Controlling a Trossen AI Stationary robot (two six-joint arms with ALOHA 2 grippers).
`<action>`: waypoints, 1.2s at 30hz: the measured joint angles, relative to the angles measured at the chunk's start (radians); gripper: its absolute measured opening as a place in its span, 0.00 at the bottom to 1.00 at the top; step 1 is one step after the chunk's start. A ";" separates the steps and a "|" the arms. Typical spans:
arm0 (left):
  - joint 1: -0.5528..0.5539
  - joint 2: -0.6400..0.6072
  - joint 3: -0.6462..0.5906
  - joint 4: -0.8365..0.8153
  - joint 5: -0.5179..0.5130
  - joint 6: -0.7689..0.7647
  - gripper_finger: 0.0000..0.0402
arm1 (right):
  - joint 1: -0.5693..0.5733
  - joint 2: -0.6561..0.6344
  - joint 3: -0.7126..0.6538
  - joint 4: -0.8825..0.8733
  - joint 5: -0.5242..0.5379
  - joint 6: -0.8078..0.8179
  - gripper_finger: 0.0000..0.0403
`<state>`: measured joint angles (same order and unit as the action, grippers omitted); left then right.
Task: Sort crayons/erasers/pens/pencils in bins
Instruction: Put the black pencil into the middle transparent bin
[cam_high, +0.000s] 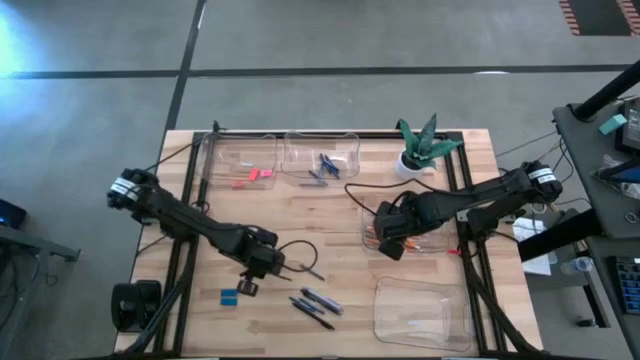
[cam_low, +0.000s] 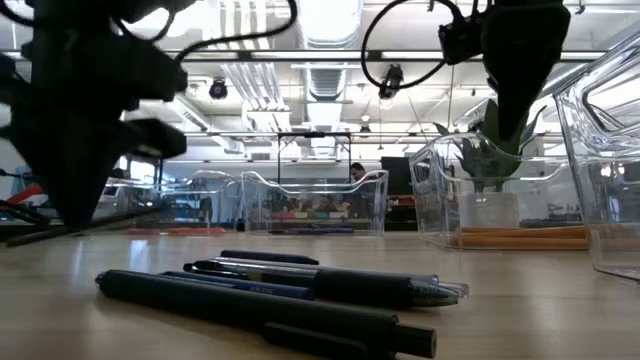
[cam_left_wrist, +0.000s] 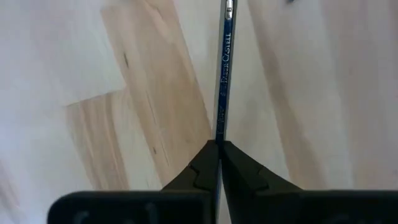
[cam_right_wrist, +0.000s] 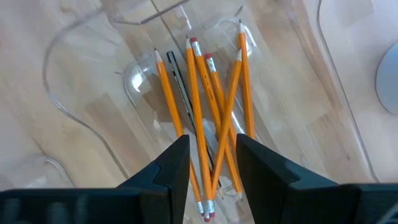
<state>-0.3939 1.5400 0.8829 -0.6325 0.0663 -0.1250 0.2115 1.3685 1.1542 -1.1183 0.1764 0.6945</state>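
My left gripper is shut on a thin blue pencil with white print, left of the table's middle. My right gripper hangs open over the right bin, above the orange pencils lying in it, and touches none of them. Dark pens lie on the table near the front edge, with a blue eraser to their left. Pink erasers lie in the far left bin. Blue pens lie in the far middle bin. My left gripper pinches the blue pencil's shaft between its two fingertips, near its middle. The fingers come from above, slanting down. The pencil runs out ahead of them toward the table's right. Whether its far end rests on the table I cannot tell.
A fourth clear bin stands at the near right. A potted plant stands at the far right. A black cable loops over the table beside my left gripper. Bare wood lies between the two arms.
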 joint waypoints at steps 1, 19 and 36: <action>0.000 -0.019 -0.003 0.006 0.000 -0.002 0.00 | 0.000 0.000 0.005 0.000 0.000 0.000 0.30; 0.023 -0.040 -0.011 0.095 -0.276 -0.074 0.00 | 0.000 0.000 0.036 0.009 0.009 -0.035 0.30; 0.028 0.046 -0.010 0.101 -0.227 -0.104 0.26 | 0.000 0.000 0.035 0.008 0.007 0.001 0.30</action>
<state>-0.3660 1.5861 0.8734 -0.5314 -0.1604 -0.2291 0.2115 1.3685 1.1889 -1.1099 0.1837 0.6951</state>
